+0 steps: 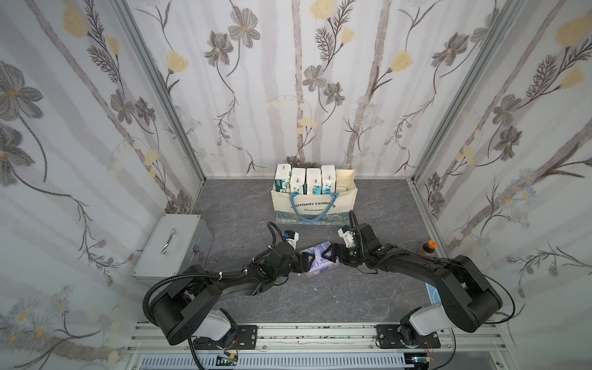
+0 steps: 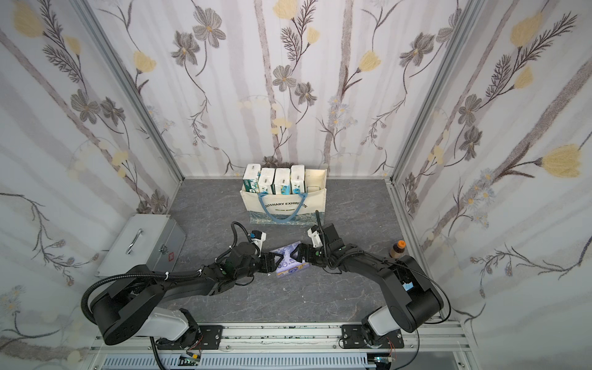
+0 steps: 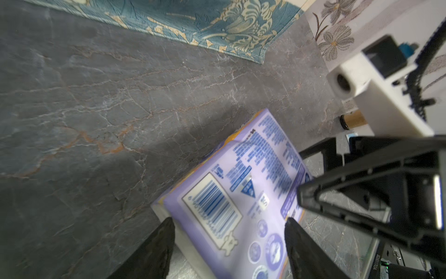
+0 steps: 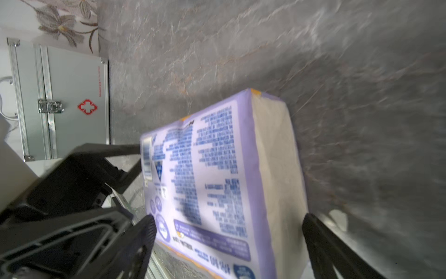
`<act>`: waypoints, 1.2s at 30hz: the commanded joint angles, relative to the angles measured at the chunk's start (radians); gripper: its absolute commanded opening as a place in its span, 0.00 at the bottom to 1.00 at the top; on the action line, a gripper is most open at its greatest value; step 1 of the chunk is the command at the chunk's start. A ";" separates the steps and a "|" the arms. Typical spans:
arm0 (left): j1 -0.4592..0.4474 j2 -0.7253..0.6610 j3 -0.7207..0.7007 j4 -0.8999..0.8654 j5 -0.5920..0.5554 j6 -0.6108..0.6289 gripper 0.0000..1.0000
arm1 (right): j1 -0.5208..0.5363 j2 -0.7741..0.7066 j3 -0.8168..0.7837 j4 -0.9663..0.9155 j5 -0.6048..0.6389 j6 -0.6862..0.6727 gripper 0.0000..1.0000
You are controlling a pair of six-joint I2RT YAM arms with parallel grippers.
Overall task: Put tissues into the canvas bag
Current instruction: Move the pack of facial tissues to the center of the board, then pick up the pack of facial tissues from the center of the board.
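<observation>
Mid-table: lavender pack (image 1: 320, 256) of tissues, at 6 o'clock from the canvas bag (image 1: 347, 205) & well apart from it, caught btw both grippers. L gripper (image 1: 308, 261) comes at it from 9 o'clock. Its fingers (image 3: 159, 246) sit on opposite sides of the barcode end, clenched on the pack. R gripper (image 1: 330, 254) comes from 3 o'clock. In the right wrist view its fingertips (image 4: 147, 232) stand wide, one at the printed face's edge, one at the white side, both right at the wrap; can't tell if they pinch or only bracket it. Pack is tilted, printed back face up; whether it's clear of the table (image 1: 243, 205) can't be told

Bag stands upright at 12 o'clock by the back wall, lettering toward the arms, blue handle drooped over its front. Inside, four packs (image 1: 313, 182) stand on end in a row from the 9 o'clock end; bag's inner wall shows at the 3 o'clock end. Shut metal case (image 1: 173, 243) at the table's 9 o'clock edge, brown bottle (image 1: 427, 248) w/ orange cap at the 3 o'clock edge
</observation>
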 commanded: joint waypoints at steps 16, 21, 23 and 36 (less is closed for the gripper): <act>0.024 -0.480 0.026 -0.634 -0.161 0.030 0.78 | 0.064 -0.341 -0.370 0.325 0.141 0.112 0.99; 0.048 -0.470 0.073 -0.714 -0.156 0.064 0.78 | 0.064 -0.398 -0.402 0.319 0.298 0.137 0.99; 0.058 -0.443 0.095 -0.710 -0.152 0.096 0.80 | 0.064 -0.388 -0.417 0.328 0.317 0.168 0.99; 0.078 -0.363 0.053 -0.587 -0.063 0.079 0.84 | 0.064 -0.539 -0.459 0.237 0.455 0.223 0.99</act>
